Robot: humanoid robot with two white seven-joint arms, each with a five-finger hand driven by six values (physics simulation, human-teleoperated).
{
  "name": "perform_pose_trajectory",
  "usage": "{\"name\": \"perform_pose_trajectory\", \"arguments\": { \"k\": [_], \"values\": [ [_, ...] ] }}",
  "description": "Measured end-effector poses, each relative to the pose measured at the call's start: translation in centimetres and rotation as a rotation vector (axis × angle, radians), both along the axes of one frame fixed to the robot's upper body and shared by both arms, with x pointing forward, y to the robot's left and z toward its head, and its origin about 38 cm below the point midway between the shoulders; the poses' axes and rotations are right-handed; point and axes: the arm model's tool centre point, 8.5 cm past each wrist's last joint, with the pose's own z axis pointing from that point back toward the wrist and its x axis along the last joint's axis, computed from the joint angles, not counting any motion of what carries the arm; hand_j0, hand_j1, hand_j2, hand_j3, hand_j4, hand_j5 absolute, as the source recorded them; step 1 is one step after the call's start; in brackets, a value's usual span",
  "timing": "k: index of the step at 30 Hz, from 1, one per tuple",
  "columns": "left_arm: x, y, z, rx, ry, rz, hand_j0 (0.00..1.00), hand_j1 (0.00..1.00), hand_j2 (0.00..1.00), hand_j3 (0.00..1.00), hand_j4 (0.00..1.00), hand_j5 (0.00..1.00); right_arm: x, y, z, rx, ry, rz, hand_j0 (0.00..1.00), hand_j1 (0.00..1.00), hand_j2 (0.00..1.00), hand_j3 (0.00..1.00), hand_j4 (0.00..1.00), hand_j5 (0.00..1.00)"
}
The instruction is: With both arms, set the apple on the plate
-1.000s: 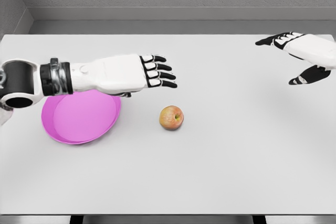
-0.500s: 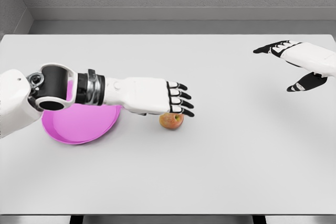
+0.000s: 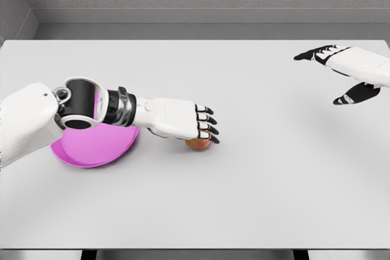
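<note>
**Desk:** While the left hand (image 3: pixel 186 121) is covering the apple (image 3: pixel 198 144), what is it gripping?

**Photographer:** Nothing I can confirm. Its fingers (image 3: pixel 207 125) are arching over the top of the apple, with only a lower sliver of fruit showing beneath; whether they are clamping it, I cannot tell.

**Desk:** And where is the apple lying?

**Photographer:** On the table (image 3: pixel 244 199), just beside the plate (image 3: pixel 91 147), off the rim on the side away from the arm.

**Desk:** The right hand (image 3: pixel 350 71)?

**Photographer:** Hanging well apart from the plate, fingers spread, holding nothing.

**Desk:** How is the fruit likely to be handling?

**Photographer:** Probably light, firm and smooth-skinned, so it is apt to roll; wrapping fingers round its widest part looks safest.
</note>
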Motion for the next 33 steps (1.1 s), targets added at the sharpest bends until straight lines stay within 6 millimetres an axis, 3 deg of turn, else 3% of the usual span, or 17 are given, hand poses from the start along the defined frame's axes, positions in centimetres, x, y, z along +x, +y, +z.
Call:
{"name": "perform_pose_trajectory", "arguments": {
  "k": [7, 18, 25, 33],
  "values": [
    [-0.2, -1.2, -0.3, -0.006, 0.003, -0.020, 1.00, 1.00, 1.00, 1.00, 1.00, 1.00, -0.1, -0.1, -0.1, -0.003, 0.003, -0.003, 1.00, 1.00, 1.00, 1.00, 1.00, 1.00],
    [0.6, -1.3, -1.3, 0.048, -0.036, -0.004, 1.00, 1.00, 1.00, 1.00, 1.00, 1.00, 0.3, -0.5, -0.1, 0.004, 0.004, -0.021, 1.00, 1.00, 1.00, 1.00, 1.00, 1.00],
    [0.6, -1.5, -1.9, 0.067, -0.038, -0.007, 1.00, 1.00, 1.00, 1.00, 1.00, 1.00, 0.4, -1.1, 1.3, 0.021, -0.039, -0.041, 1.00, 1.00, 1.00, 1.00, 1.00, 1.00],
    [0.7, -1.6, -2.4, 0.077, -0.031, -0.005, 1.00, 1.00, 1.00, 1.00, 1.00, 1.00, 0.3, -1.3, 1.7, 0.019, -0.049, -0.045, 1.00, 1.00, 1.00, 1.00, 1.00, 1.00]
  ]
}}
